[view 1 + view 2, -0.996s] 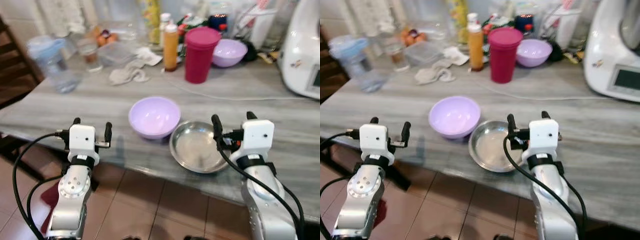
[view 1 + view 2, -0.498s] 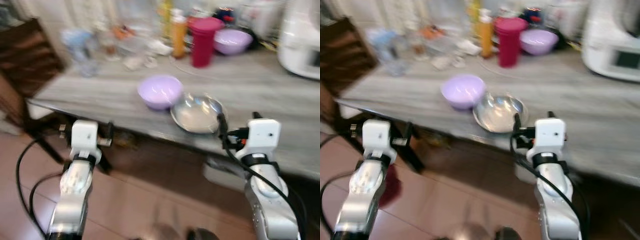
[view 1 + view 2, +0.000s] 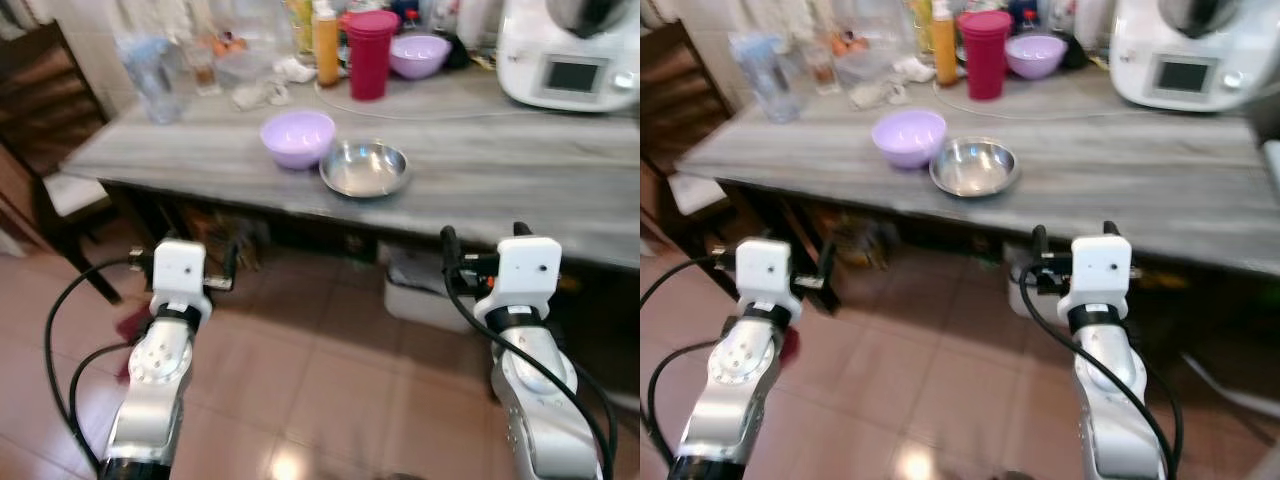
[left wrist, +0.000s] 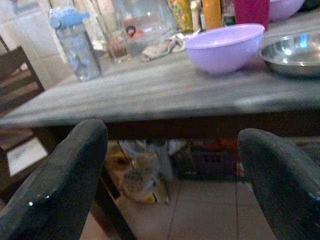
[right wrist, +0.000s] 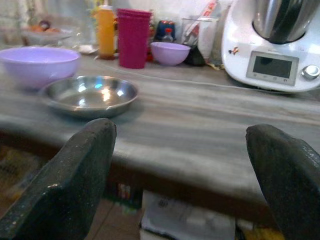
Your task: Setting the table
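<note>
Head camera: your left gripper [image 3: 192, 266] and right gripper [image 3: 478, 249] are both held out over the tiled floor, fingers spread wide, nothing in either. Ahead of and above them stands the grey wood-grain table [image 3: 520, 185], which a second ago lay directly under the fingers; the whole view has widened, so you have stepped back. The round lilac plastic bowl [image 3: 297, 137] and shallow stainless-steel dish [image 3: 364, 168] sit touching near the table's front edge, beyond both grippers and between them. Left wrist: lilac bowl and steel dish ahead, above finger level. Right wrist: steel dish nearest, white kitchen appliance [image 5: 270, 47] further off. Judgement: both pieces look placed; you are likely leaving to fetch more.
</note>
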You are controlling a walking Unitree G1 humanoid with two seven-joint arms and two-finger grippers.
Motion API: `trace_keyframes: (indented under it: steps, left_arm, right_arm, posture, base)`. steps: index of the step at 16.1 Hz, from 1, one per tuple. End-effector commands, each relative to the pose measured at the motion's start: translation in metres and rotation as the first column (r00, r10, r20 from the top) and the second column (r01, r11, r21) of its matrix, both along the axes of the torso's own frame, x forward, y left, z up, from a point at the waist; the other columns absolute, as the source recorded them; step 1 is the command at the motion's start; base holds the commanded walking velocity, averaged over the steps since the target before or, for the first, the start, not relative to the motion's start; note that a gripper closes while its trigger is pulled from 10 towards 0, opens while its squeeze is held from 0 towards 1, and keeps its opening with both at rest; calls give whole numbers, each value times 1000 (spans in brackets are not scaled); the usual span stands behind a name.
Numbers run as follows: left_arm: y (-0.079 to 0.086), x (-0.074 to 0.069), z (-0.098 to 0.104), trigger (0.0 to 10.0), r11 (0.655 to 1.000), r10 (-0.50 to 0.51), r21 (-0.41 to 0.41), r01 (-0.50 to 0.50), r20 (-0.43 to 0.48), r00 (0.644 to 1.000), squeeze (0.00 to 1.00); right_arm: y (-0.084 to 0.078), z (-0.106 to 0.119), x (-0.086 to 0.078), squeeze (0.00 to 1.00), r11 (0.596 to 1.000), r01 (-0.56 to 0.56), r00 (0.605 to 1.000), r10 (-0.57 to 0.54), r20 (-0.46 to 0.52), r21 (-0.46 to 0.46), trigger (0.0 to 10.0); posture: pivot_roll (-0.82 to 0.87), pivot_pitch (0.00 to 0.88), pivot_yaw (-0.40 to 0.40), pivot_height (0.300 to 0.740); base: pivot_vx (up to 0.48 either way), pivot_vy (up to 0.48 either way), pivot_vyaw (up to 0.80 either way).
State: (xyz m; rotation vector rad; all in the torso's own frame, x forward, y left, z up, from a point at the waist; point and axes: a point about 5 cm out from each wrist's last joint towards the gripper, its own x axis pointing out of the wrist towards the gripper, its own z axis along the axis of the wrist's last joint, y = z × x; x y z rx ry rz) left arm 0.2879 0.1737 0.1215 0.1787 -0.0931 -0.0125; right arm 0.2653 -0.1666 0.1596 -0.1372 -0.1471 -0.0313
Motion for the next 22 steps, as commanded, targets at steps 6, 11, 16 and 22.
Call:
trace_keyframes:
  steps: [6,11,16,22]
  left_arm:
    - [2,-5,-9,10000,1000,6,-8,-6,-31,999,0]
    - [-4,-1,-4,10000,995,-90,-54,90,-8,996,0]
    - [-16,1,-1,10000,986,-149,-70,148,-2,989,0]
    - [-21,2,0,10000,978,-182,-100,181,-5,983,0]
  right_arm:
    - [7,-7,-5,0,996,-67,997,70,-41,63,10000]
    - [9,-7,-3,0,994,-70,996,74,-49,85,10000]
    - [10,-8,-3,0,994,-69,996,74,-57,82,10000]
    - [12,-7,-4,0,993,-83,995,86,-40,79,10000]
  posture:
    - [-185,95,93,740]
    - [-184,97,96,740]
    - [-187,102,103,740]
    - [-190,104,107,740]
  base:
    - [-282,0,0]
    - [-165,0,0]
    - [0,0,-594]
    - [0,-211,-209]
